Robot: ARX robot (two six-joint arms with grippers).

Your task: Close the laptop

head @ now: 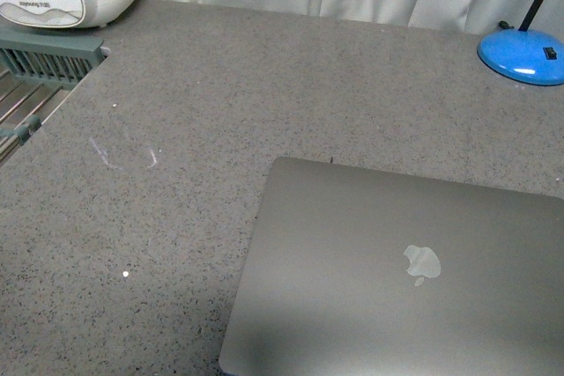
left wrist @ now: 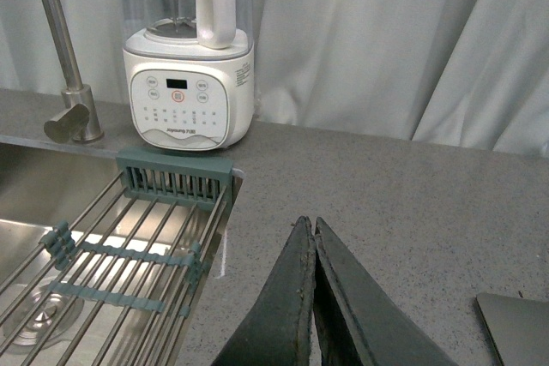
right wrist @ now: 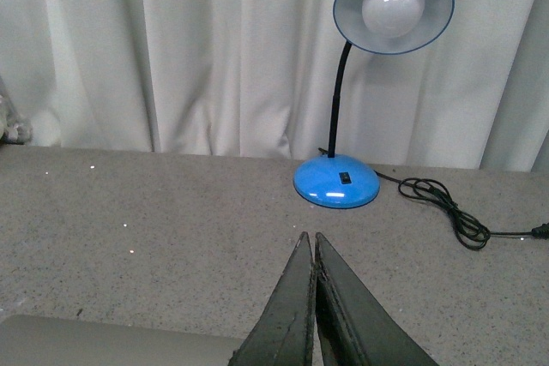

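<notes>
Sink: at my far left, a brushed steel basin sunk into the worktop.
Tap: a slim round metal column with a stubby side lever, at the back edge of the sink.
Rack: thin steel rods laid across the basin, joined by grey-green plastic end pieces and clips.
Blender: a white, glossy, rounded base with a button panel, a clear jug and white handle above it; it stands on the worktop just behind the rack.
My left gripper: two dark, tapered, matte fingers pressed flat against each other, nothing between them, held above bare worktop.
Worktop: grey speckled stone, flat and matte, with a few pale scuffs.
Laptop: lies on the worktop in front of me and toward my right; its lid is down flat on the base. It is a thin grey metal slab with rounded corners and a smooth satin finish.
Logo: a silvery apple on the lid.
My right gripper: the same dark wedge-shaped fingers, tips together, holding nothing, above the laptop's far edge.
Lamp: a glossy blue domed base, a black bendy neck, and a blue shade with a round white bulb, behind the laptop on the right.
Cord: thin, black, looped on the stone beside the lamp.
Curtain: white cloth in soft vertical folds along the back.
</notes>
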